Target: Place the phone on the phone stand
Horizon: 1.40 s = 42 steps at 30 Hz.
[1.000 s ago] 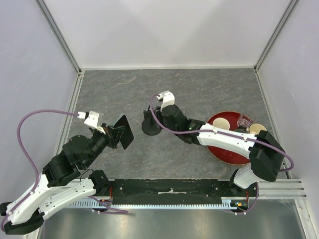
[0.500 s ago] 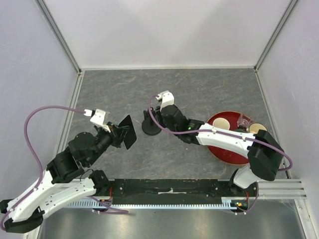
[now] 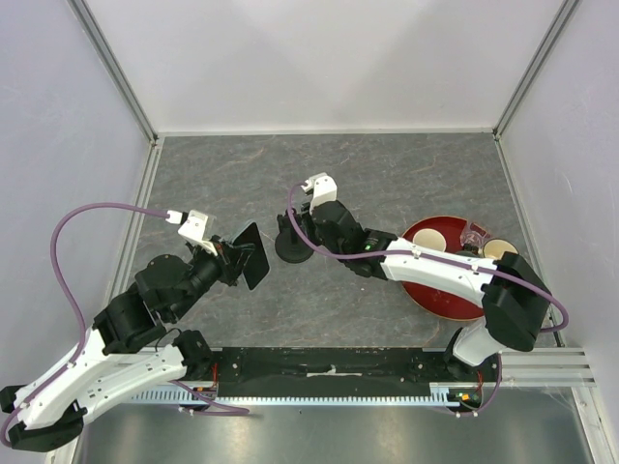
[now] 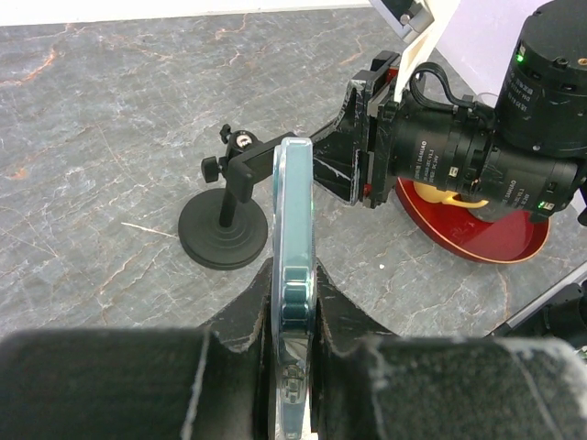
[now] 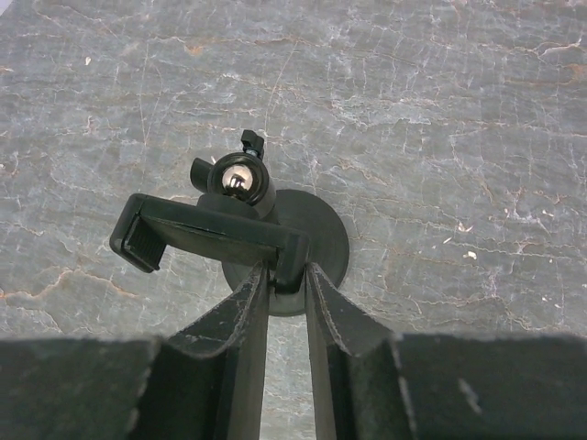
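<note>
Between the clenched left fingers (image 4: 240, 323) the phone (image 4: 295, 229) sits edge-on, long axis across the way the gripper points. Only the right wrist view shows the right fingers (image 5: 240, 316) straddling its clamp (image 5: 206, 234), grip unclear.

Brightly and evenly lit from above. Only soft, faint shadow around the small black disc-based stand (image 4: 223, 240) on the grey marbled tabletop (image 4: 110, 110). Sharp mid-frame; blurred along near edges of wrist views.

This is looking like a robotics lab test cell: plain white walls (image 3: 319, 58) in aluminium framing (image 3: 114, 68) are boxing in a grey stone-patterned table (image 3: 387, 174), and two white-and-black arms (image 3: 435, 271) trailing purple cable (image 3: 54, 271) are sitting bolted to a rail (image 3: 329, 372).
</note>
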{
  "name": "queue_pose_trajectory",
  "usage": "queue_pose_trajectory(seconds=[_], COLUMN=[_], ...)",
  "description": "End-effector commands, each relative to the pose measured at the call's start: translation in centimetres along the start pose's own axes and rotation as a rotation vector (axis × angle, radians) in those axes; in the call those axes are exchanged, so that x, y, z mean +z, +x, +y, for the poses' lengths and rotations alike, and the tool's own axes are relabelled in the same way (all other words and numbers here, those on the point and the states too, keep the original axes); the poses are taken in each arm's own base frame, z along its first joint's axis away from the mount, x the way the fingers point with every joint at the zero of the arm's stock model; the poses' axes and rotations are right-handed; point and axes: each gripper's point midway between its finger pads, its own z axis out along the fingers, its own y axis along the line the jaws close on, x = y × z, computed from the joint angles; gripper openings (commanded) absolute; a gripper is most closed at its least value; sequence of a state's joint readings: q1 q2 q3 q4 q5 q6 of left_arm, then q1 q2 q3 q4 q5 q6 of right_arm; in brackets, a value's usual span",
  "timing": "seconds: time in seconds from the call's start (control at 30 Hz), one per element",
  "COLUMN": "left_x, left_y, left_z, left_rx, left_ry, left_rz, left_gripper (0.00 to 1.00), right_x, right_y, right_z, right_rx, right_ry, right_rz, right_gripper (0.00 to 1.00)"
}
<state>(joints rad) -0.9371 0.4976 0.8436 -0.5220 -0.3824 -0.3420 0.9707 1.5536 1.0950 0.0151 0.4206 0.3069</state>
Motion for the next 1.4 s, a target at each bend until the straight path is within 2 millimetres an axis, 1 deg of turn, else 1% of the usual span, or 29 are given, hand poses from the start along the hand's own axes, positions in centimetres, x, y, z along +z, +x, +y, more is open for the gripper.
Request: queue_pose_trajectory(seconds=[0.0,0.13,0.2,0.23,0.33,0.37,0.4,0.47,0.5,0.53,0.57,0.6,0.63,0.67,0.7,0.73,0.77,0.8,0.83,0.87,0.9,0.97,1.03,1.17,1.23,1.27,1.3,1.33,1.37], left_x=[-0.2,-0.1,0.0,0.0,0.7,0.8,0.8,1.4,1.4,1.6,1.6,1.4,1.5,1.0,0.9,0.7,0.1,0.1,-0.2,-0.9,-0.8,-1.8,-1.3,-2.3,-1.3,-1.4,-1.5,-0.6,-0.7], left_y=[-2.6,-2.5,-2.4,-2.4,-1.8,-1.6,-1.6,-1.3,-1.2,-1.6,-1.7,-1.8,-2.6,-2.8,-3.0,-4.2,-4.6,-4.4,-4.8,-6.2,-5.6,-6.8,-6.2,-5.6,-4.9,-4.3,-4.5,-4.0,-3.5], left_z=[-1.2,-1.3,-1.5,-1.6,-2.6,-3.0,-4.1,-5.3,-6.1,-6.7,-7.1,-7.9,-8.6,-9.6,-10.1,-11.0,-12.1,-12.5,-13.0,-14.1,-14.4,-15.6,-16.1,-17.3,-17.6,-18.0,-18.1,-17.8,-17.8], left_rx=[-0.074,-0.074,-0.076,-0.077,-0.077,-0.075,-0.077,-0.064,-0.060,-0.055,-0.053,-0.052,-0.048,-0.040,-0.027,-0.026,-0.015,0.001,0.004,0.010,0.028,0.050,0.083,0.214,0.283,0.310,0.320,0.333,0.352], left_ry=[0.046,0.049,0.058,0.062,0.092,0.110,0.162,0.208,0.252,0.281,0.303,0.348,0.386,0.450,0.485,0.531,0.601,0.635,0.671,0.740,0.770,0.859,0.890,1.014,1.037,1.088,1.113,1.118,1.154], left_rz=[-0.091,-0.084,-0.079,-0.076,-0.029,-0.015,-0.001,0.024,0.033,0.015,0.008,0.005,-0.034,-0.041,-0.062,-0.116,-0.142,-0.159,-0.192,-0.268,-0.279,-0.378,-0.416,-0.550,-0.536,-0.515,-0.519,-0.494,-0.474], left_gripper=[0.02,0.02,0.02,0.02,0.02,0.02,0.02,0.02,0.02,0.02,0.02,0.02,0.02,0.02,0.02,0.02,0.02,0.02,0.02,0.02,0.02,0.02,0.02,0.02,0.02,0.02,0.02,0.02,0.02], right_x=[-0.1,0.3,0.5,0.5,-0.2,-0.5,-1.5,-2.4,-3.5,-4.1,-4.7,-5.7,-6.1,-7.1,-7.5,-7.8,-8.4,-8.6,-8.7,-8.8,-8.9,-9.1,-9.3,-9.6,-9.6,-9.3,-9.2,-9.1,-8.8], right_y=[-3.7,-3.4,-3.1,-3.0,-2.9,-2.4,-3.0,-2.2,-3.0,-2.4,-2.4,-3.2,-2.5,-3.2,-3.1,-2.3,-2.5,-2.3,-1.5,-1.3,-1.0,-0.3,-0.1,-0.5,-0.6,-0.5,-0.6,-0.5,-0.5], right_z=[0.5,0.7,0.6,0.7,0.9,0.7,0.9,0.6,0.5,0.3,0.2,0.0,-0.1,-0.2,-0.4,-0.5,-0.5,-0.4,-0.5,-0.2,-0.1,0.0,0.1,0.0,0.2,0.0,0.0,0.1,-0.3], right_rx=[0.025,0.021,0.007,-0.001,-0.042,-0.064,-0.065,-0.086,-0.086,-0.094,-0.094,-0.088,-0.094,-0.088,-0.086,-0.090,-0.086,-0.090,-0.096,-0.098,-0.099,-0.101,-0.097,-0.088,-0.090,-0.089,-0.086,-0.084,-0.083], right_ry=[-0.012,-0.023,-0.019,-0.022,-0.057,-0.064,-0.093,-0.114,-0.130,-0.142,-0.151,-0.162,-0.173,-0.188,-0.192,-0.202,-0.216,-0.229,-0.237,-0.259,-0.266,-0.287,-0.306,-0.328,-0.355,-0.357,-0.362,-0.379,-0.365], right_rz=[-0.087,-0.075,-0.067,-0.064,-0.059,-0.051,-0.066,-0.050,-0.071,-0.057,-0.061,-0.088,-0.078,-0.104,-0.106,-0.096,-0.107,-0.105,-0.092,-0.085,-0.081,-0.069,-0.076,-0.100,-0.100,-0.098,-0.103,-0.100,-0.100], right_gripper=[0.25,0.13,0.01,0.00,0.00,0.00,0.00,0.00,0.00,0.00,0.00,0.00,0.00,0.00,0.00,0.00,0.00,0.00,0.00,0.00,0.00,0.00,0.00,0.00,0.00,0.00,0.00,0.00,0.00])
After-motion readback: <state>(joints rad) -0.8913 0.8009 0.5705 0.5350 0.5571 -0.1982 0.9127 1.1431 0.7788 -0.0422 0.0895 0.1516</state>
